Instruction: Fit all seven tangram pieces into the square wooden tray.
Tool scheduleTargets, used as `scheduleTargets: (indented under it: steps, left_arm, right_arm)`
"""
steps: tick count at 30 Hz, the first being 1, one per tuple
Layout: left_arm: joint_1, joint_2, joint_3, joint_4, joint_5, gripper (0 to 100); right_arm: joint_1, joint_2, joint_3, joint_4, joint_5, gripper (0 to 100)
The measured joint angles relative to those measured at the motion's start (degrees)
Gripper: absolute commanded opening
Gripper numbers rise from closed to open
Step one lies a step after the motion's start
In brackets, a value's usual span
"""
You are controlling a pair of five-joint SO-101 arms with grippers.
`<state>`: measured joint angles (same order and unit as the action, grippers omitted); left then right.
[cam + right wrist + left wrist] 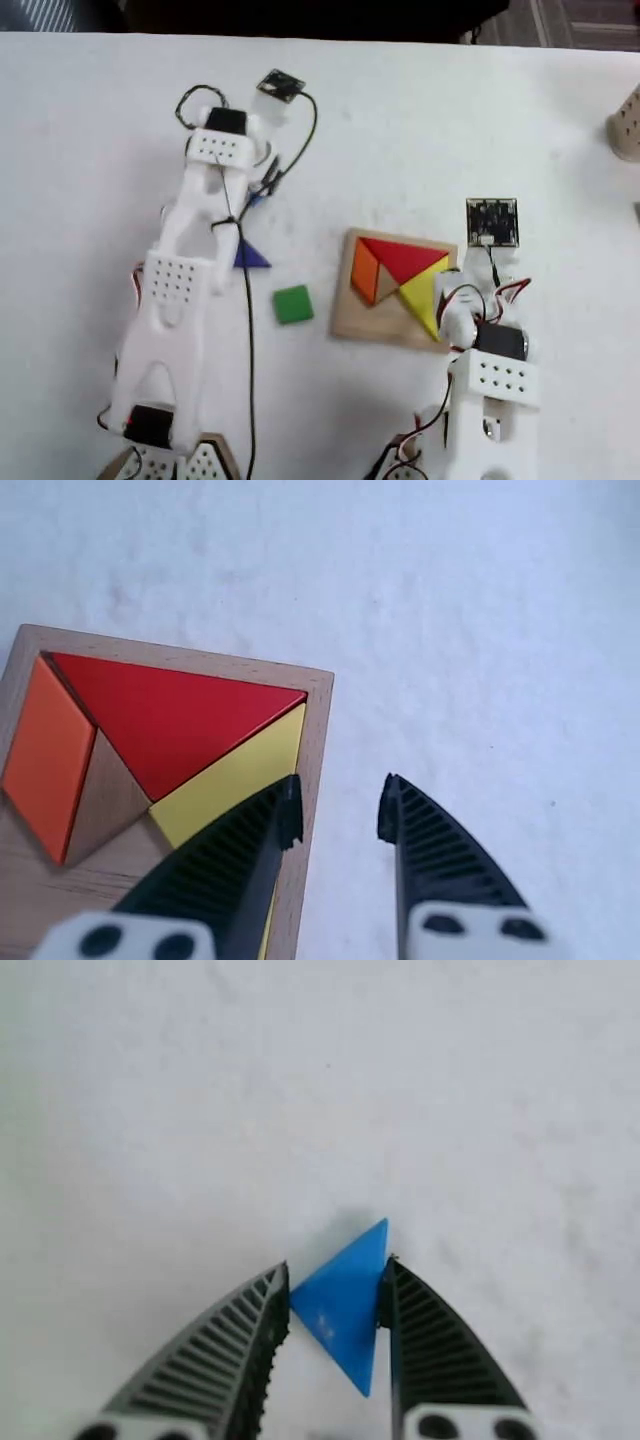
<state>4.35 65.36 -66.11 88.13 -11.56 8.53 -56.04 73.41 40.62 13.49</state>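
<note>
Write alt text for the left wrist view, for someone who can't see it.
A blue triangle sits pinched between the dark ribbed fingers of the left tool, one finger touching each side. Behind it is a plain white table.

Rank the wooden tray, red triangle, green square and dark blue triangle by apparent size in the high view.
1. wooden tray
2. red triangle
3. green square
4. dark blue triangle, though an arm covers part of it, so its place against the green square is unsure.

Bright, even light casts faint shadow by the blue triangle (345,1310).
</note>
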Motion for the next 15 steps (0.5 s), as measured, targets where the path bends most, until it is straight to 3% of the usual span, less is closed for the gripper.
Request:
scheduleTargets:
  steps: [8,15]
  left_arm:
    - [0.5,0.0,-9.5,12.0,10.6,12]
    - [6.0,0.0,-9.1,13.7,16.9,11]
  right_arm:
    - [0.0,0.0,0.0,0.0,0.0,13.4]
    - [0.0,0.0,0.0,0.0,0.0,13.4]
